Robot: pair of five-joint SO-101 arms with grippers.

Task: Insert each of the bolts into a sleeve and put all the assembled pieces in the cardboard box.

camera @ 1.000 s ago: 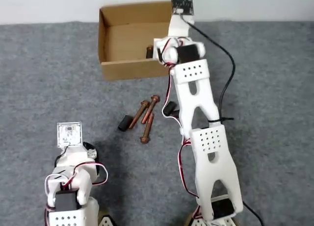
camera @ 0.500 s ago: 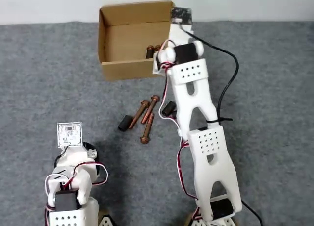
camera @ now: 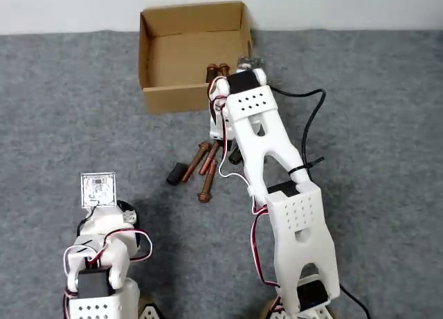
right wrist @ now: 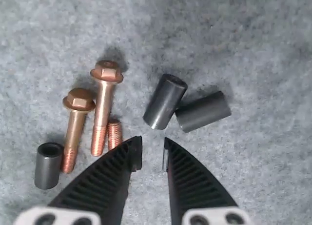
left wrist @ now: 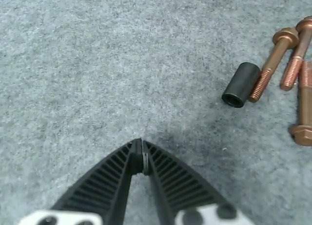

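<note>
**One or two in the box, right claw lining up the next grab**

The cardboard box [camera: 181,97] sits at the far edge of the tabletop [camera: 69,125]. A couple of copper ends [camera: 216,72] poke up in its near right corner, so I'd guess at least one assembled piece is already in. Three bolts [right wrist: 105,108] lie loose mid-tabletop. One sleeve [right wrist: 48,165] touches the tip of one bolt, and a pair of sleeves [right wrist: 165,102] lie touching each other just beside them.

The right claw [right wrist: 152,152] hangs over that pile, jaws a small gap apart and holding nothing. The left claw [left wrist: 140,149] is pinched closed on nothing, over bare tabletop toward the near left corner.

So it looks like the pick-a-part step. Next the right claw has to open wider, drop around one bolt or sleeve, and not nudge its neighbours
</note>
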